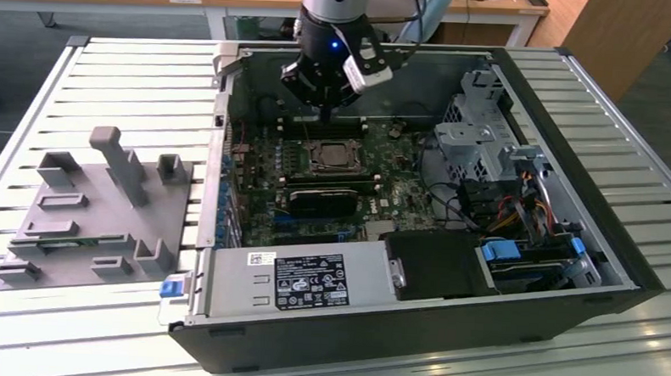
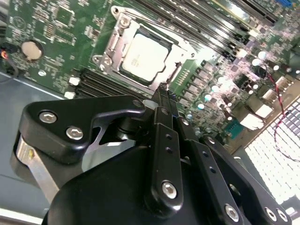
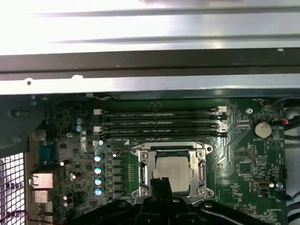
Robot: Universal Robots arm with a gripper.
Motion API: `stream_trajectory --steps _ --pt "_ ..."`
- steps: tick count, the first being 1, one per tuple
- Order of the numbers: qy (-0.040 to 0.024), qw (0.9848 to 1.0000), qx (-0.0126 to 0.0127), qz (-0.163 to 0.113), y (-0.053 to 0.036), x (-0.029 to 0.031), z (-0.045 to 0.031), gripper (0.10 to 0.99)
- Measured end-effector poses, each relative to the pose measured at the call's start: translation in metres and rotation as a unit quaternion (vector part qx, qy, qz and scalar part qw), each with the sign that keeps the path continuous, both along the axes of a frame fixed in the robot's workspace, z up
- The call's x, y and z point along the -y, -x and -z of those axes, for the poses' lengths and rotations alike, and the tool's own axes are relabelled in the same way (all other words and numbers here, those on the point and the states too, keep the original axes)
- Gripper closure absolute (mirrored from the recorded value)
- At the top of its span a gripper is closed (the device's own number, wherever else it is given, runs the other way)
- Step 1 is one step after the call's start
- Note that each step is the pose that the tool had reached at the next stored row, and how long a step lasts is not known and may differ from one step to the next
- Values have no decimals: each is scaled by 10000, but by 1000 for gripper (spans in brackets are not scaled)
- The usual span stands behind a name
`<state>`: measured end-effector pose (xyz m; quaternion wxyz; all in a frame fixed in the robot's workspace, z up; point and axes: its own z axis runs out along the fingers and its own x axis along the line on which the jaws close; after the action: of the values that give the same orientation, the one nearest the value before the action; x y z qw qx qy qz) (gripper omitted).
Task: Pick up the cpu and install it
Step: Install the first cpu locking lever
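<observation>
With its fingers pressed together and holding nothing, the gripper hangs just above the motherboard beside the cpu, which lies flat in its socket inside the open computer case on the slatted tabletop.

white label on psu, print too small to read

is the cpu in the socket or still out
In. The cpu lies flat inside the socket frame on the motherboard in both wrist views, with the gripper just above its edge.
</observation>
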<state>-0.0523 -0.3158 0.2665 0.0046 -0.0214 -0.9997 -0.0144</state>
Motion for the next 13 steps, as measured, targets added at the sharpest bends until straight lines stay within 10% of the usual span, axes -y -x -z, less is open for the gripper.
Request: stream_trajectory --steps 13 --pt "0 10000 0 -7 299 4 39 980"
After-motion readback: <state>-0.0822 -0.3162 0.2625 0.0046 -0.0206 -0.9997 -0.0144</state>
